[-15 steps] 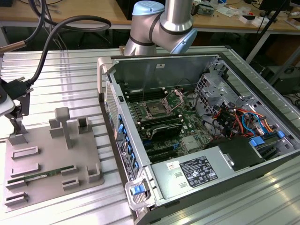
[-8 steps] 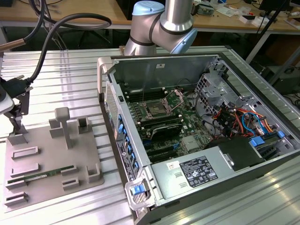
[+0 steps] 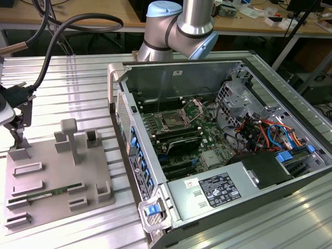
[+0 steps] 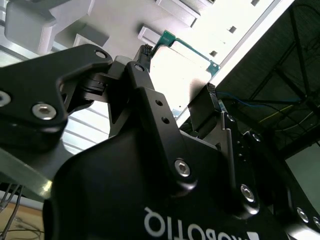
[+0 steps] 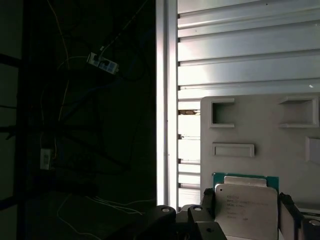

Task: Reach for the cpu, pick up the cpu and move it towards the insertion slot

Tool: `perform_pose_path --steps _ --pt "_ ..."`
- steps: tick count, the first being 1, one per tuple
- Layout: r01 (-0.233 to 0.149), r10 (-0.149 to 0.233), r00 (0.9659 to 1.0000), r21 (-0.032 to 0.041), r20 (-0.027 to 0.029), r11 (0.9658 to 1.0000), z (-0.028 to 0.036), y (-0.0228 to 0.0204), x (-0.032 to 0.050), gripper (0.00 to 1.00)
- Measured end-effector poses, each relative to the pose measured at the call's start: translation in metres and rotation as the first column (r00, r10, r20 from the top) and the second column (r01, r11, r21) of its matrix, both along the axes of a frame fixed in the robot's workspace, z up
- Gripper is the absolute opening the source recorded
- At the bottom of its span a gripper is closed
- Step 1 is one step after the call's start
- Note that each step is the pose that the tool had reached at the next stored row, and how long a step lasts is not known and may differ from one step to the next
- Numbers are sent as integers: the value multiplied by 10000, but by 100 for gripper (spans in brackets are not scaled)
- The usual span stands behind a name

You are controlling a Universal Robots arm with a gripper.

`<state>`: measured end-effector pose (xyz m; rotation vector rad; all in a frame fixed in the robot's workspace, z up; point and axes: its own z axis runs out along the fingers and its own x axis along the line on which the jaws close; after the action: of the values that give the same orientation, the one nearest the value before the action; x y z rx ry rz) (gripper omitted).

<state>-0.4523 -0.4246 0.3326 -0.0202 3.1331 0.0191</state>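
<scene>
Exterior view: gripper (image 3: 18,136) stands low over the grey fixture tray (image 3: 57,199) at the exterior view's left, well apart from the insertion slot (image 3: 171,123) inside the open computer case (image 3: 176,78). Both wrist views: fingers (image 5: 208,202) drawn in narrow against opposite edges of the cpu (image 5: 245,212), over the tray.
</scene>
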Motion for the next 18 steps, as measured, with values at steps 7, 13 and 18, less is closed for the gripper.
perform_pose_path --steps 7,13,18 --pt "0 0 10000 0 0 10000 11 0 0 55" --pt "0 0 10000 0 0 10000 22 0 0 55" --pt "0 0 10000 -1 0 10000 41 0 0 55"
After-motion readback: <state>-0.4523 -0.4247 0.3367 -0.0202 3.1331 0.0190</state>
